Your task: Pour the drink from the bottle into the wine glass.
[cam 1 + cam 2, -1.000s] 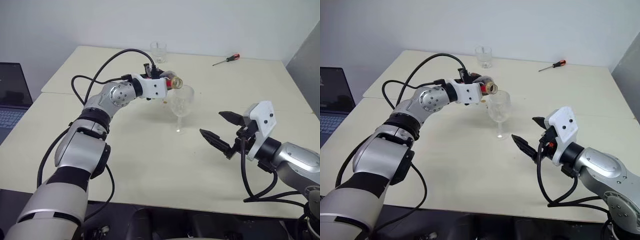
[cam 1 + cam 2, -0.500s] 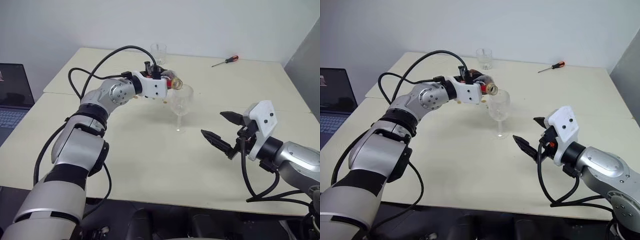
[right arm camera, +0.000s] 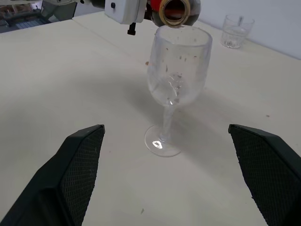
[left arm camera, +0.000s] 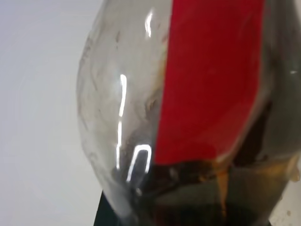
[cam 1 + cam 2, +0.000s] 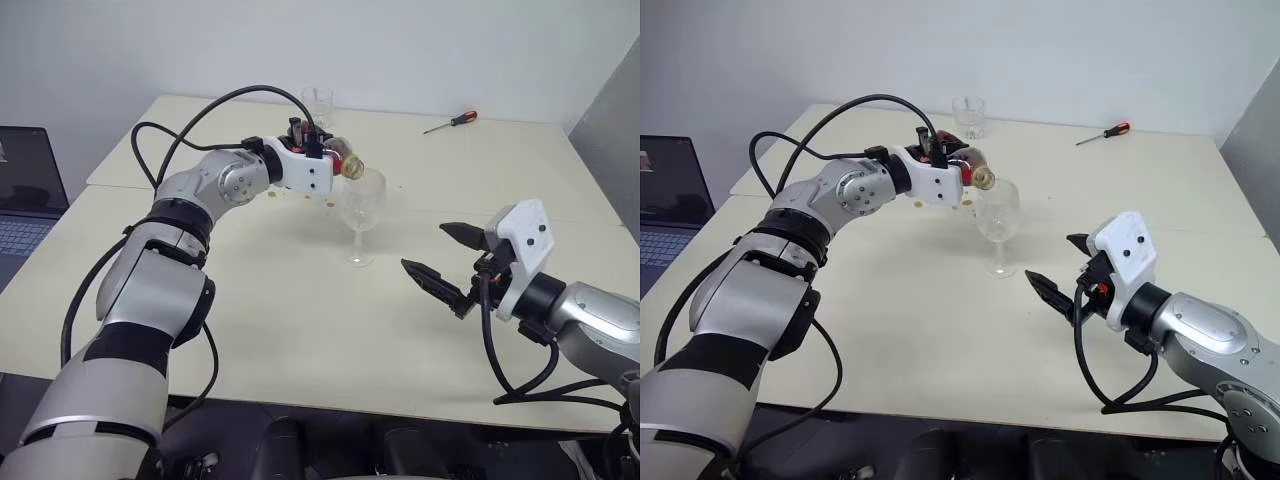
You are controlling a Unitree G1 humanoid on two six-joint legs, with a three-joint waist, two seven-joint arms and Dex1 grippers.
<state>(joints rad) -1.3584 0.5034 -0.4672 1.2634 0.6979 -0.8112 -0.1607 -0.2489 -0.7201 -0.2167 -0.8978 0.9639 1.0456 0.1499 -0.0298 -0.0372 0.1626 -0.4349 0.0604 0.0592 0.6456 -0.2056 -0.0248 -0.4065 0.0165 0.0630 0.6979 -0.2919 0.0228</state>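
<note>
**Bottle mouth at the glass rim, pour not yet showing**

Your left gripper (image 5: pixel 958 172) pinches the squat clear plastic bottle (image 5: pixel 339 161), lying near level, mouth just over the clear stemmed wine glass (image 5: pixel 362 203). The bowl holds only droplets. Your right gripper (image 5: pixel 440 255), fingers spread wide and empty, faces the glass from well apart.

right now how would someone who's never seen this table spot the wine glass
Start at the cream table and look near its middle, just under the tilted bottle held in the left claw. The wine glass stands upright there on a thin stem and flat foot. The short tumbler at the far edge has no stem.
</note>
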